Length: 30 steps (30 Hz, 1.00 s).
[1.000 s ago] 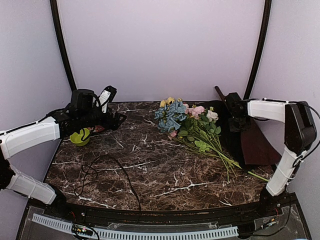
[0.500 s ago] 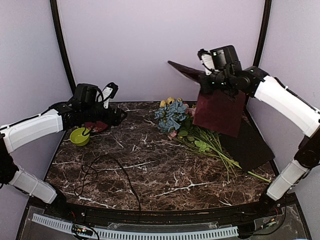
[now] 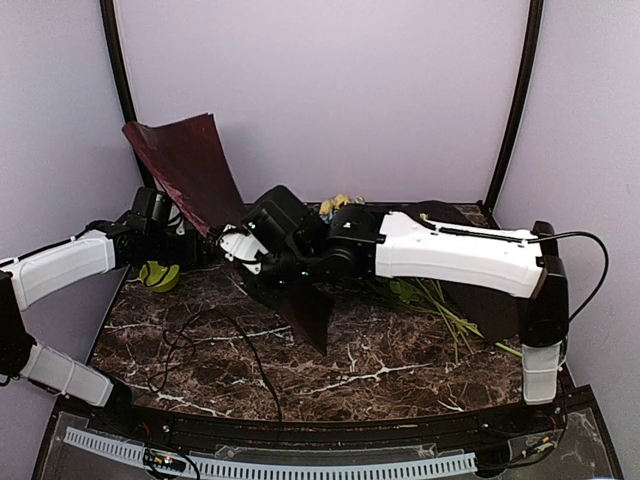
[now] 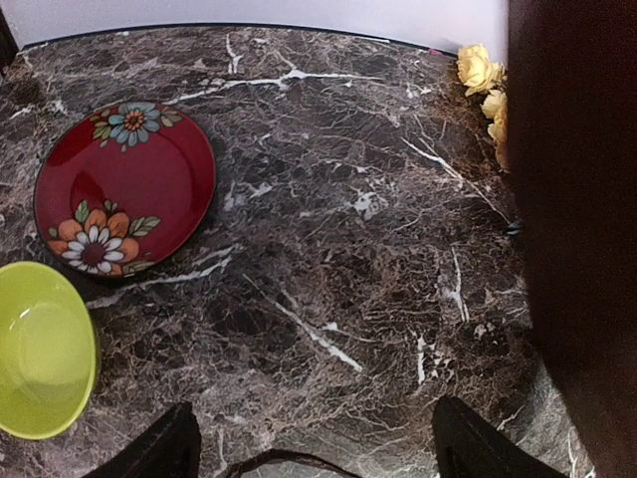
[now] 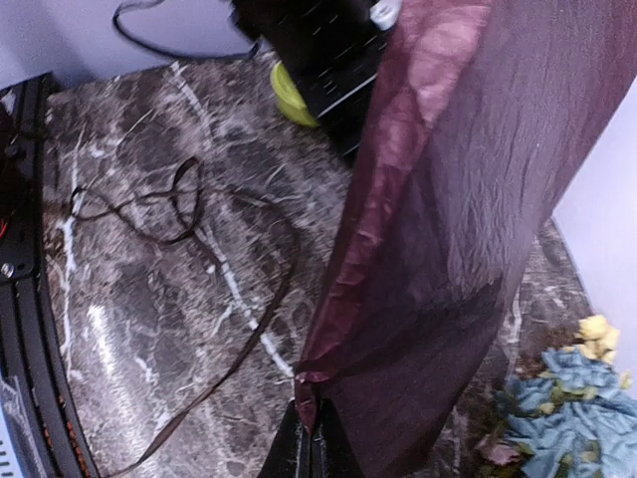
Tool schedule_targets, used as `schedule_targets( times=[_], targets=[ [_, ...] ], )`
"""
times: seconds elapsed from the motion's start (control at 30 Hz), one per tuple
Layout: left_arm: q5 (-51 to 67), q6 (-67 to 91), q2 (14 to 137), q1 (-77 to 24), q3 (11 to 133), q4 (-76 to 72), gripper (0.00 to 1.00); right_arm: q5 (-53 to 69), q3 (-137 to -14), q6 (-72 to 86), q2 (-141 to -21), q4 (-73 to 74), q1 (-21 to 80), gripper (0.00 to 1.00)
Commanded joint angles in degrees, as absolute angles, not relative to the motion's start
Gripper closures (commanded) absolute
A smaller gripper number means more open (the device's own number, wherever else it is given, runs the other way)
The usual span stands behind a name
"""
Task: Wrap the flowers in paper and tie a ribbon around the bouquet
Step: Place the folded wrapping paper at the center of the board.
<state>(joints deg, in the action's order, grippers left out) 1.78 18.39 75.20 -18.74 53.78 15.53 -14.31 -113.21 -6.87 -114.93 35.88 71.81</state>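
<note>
My right gripper (image 5: 314,443) is shut on one edge of the paper (image 5: 478,199), a crinkly burgundy sheet. In the top view the right arm reaches across to the left, its gripper (image 3: 242,250) holding the paper (image 3: 185,165) up at a slant, the lower end (image 3: 305,305) near the table. The flowers (image 5: 572,398) lie behind it, and their green stems (image 3: 440,300) show under the arm. The thin dark ribbon (image 3: 200,340) lies in loose loops on the table. My left gripper (image 4: 314,448) stands open over bare marble, just left of the sheet.
A lime green bowl (image 4: 40,349) and a red flowered plate (image 4: 124,184) sit at the table's left. Yellow blossoms (image 4: 478,70) lie beside the bunch. A flat dark sheet (image 3: 495,315) lies at the right, mostly under the right arm.
The right arm has lifted the paper off the right side and swung it over the flowers to the left. The left arm has drawn back slightly, its gripper still open.
</note>
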Motion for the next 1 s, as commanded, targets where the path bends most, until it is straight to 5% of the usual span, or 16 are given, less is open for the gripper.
schedule_targets(
  times=[0.0,0.4,0.7,0.8,0.97],
  targets=[
    [0.19,22.01,71.26,-17.27,50.52,14.59,0.17,-0.59,-111.55,-4.52,-116.92,38.38,71.43,1.0],
    [1.93,23.92,77.11,-14.73,47.62,12.2,0.17,16.03,-99.81,-2.56,-117.43,36.09,72.95,1.0],
    [2.36,23.4,77.89,-14.71,46.89,11.31,0.18,24.44,-93.46,-5.22,-108.12,34.14,69.05,0.34],
    [1.52,23.18,78.02,-14.74,46.84,11.39,0.18,32.95,-87.78,-1.76,-102.99,28.77,62.15,0.22],
    [2.04,23.15,79.03,-14.75,46.77,11.18,0.18,30.61,-79.76,4.48,-97.58,20.94,52.32,0.21]
  ],
)
